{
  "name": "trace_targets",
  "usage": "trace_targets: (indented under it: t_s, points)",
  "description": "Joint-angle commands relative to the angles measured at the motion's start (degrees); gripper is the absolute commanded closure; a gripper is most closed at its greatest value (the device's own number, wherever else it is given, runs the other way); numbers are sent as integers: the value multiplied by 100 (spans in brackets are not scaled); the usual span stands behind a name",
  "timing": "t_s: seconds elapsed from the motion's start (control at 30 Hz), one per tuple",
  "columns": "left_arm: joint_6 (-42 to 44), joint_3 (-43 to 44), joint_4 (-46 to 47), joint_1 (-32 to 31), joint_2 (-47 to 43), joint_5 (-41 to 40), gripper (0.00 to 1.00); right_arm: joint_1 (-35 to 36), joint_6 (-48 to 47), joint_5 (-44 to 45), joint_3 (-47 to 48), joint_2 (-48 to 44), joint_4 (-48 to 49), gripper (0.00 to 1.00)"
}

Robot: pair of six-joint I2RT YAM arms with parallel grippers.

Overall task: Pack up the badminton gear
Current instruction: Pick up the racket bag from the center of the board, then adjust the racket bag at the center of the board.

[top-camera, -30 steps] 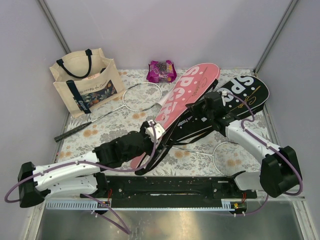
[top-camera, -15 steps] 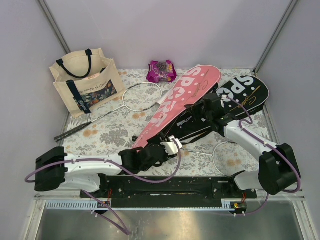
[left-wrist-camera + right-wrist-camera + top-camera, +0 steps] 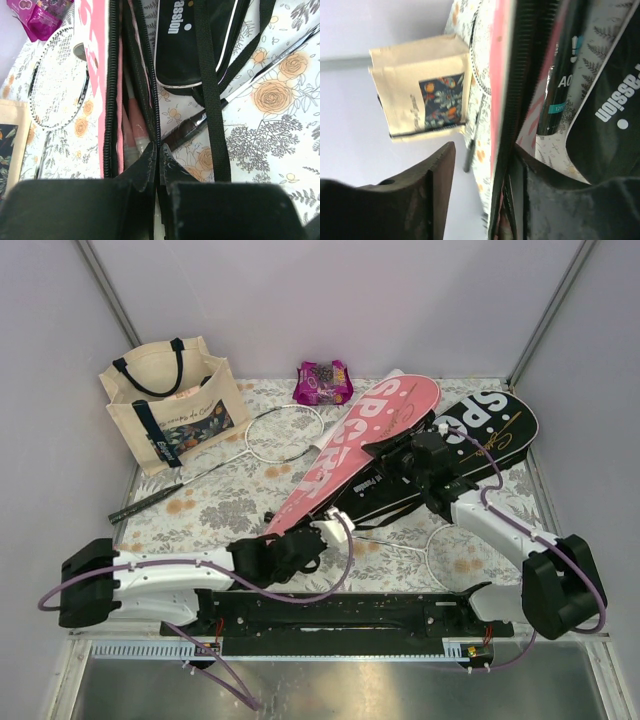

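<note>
Pink cover (image 3: 360, 450) shows a racket grip (image 3: 132, 125) inside its mouth. Our left gripper (image 3: 158, 155) pinches together on its zip there; our right gripper (image 3: 485, 165) stands fingers apart astride its edge, farther up. With the edge unheld, we judge the cover could slide or the zip snag.

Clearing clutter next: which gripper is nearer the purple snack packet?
Right. Right gripper: midway along the pink cover, toward the snack packet. Left gripper: at its near end.

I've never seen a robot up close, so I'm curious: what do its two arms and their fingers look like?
Both the left arm and right arm have white link shells with chunky black joints and black wrist ends. A thin purple cable loops along each. The fingers are matte black, tapering wedges.
</note>
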Motion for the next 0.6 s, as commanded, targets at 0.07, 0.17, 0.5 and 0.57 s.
trace_targets:
  t_s: [0.07,0.17,0.5,0.57]
  points:
    - [-768,549,-897,525,-1111,1180,100,-29,-2278,-563,-104,-611,459,31]
    - [-962,830,-1459,824,-1340,1761,100,-125,-3062,-565,-253,-883,503,15]
    - [-1463,1358,-2472,1405,-1587,2676,100,-978,-4811,-2042,922,-1236,-907,0]
    - [-1560,1393,-2525,1528,-1666,2956,100,-996,-5391,-1752,1151,-1218,-1420,0]
